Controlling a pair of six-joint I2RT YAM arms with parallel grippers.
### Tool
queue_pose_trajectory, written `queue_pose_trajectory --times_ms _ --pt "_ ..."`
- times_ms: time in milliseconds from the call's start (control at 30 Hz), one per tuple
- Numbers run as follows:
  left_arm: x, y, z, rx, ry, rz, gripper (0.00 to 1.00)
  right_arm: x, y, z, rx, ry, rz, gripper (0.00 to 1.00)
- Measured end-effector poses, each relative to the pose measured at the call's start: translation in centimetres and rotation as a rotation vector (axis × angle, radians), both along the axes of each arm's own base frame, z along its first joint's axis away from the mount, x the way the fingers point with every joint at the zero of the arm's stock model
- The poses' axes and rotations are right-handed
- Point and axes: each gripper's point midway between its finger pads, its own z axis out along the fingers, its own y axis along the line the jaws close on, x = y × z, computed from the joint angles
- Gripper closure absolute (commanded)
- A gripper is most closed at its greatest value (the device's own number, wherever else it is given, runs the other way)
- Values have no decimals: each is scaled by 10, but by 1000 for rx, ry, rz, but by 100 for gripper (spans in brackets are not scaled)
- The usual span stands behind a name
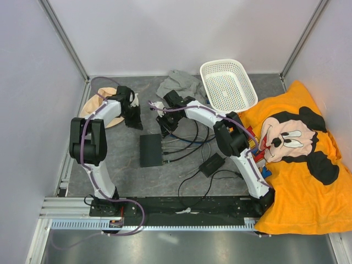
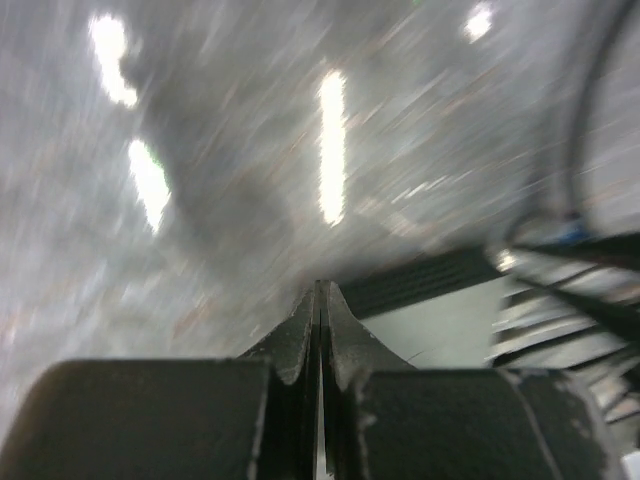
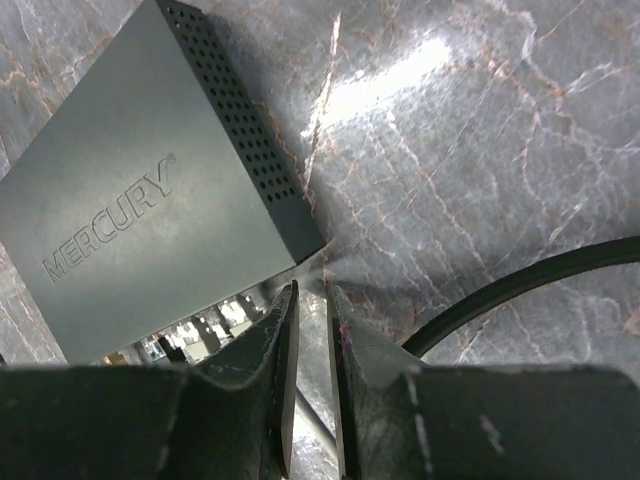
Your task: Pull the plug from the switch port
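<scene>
Mercury switch (image 3: pixel 150 210) lies on the marble desk (image 3: pixel 480 150). Left tool (image 2: pixel 320 292) clenched; right tool (image 3: pixel 312 296) narrowly parted, grip unclear.

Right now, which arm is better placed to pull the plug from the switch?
Right. The right gripper hangs slightly parted at the port side of the switch, plugs in view; the left gripper is shut and farther away.

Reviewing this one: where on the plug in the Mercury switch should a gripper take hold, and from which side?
Probably on the plug body right at the port row, not on its cable. The switch lies flat on the table with the ports on its right edge in the top view. So come in low from that side, with the fingers across the plug, and pull straight outward.
</scene>
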Motion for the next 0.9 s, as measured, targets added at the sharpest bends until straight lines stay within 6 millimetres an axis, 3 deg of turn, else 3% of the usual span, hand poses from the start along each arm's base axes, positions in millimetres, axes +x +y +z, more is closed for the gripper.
queue_pose_trajectory --times_ms 200,333,467,567,633,767,900 --pt "30 -22 15 -64 -61 -44 98 -9 2 0 -24 -18 8 75" --pt "41 -24 28 -64 -104 -55 99 -10 3 0 -60 -55 2 66" --pt "38 -22 50 -68 -154 -57 97 -5 -2 2 -51 -43 -9 55" --pt "16 -22 65 -85 -178 -60 96 3 -14 5 -20 3 -27 52" --pt "-5 -24 65 -109 -163 -69 96 9 -24 5 7 46 -42 52" --pt "-56 -33 33 -172 -42 -96 96 11 -32 9 94 145 -39 53" --pt "-100 -42 3 -197 86 -126 96 2 -28 18 160 212 -9 53"
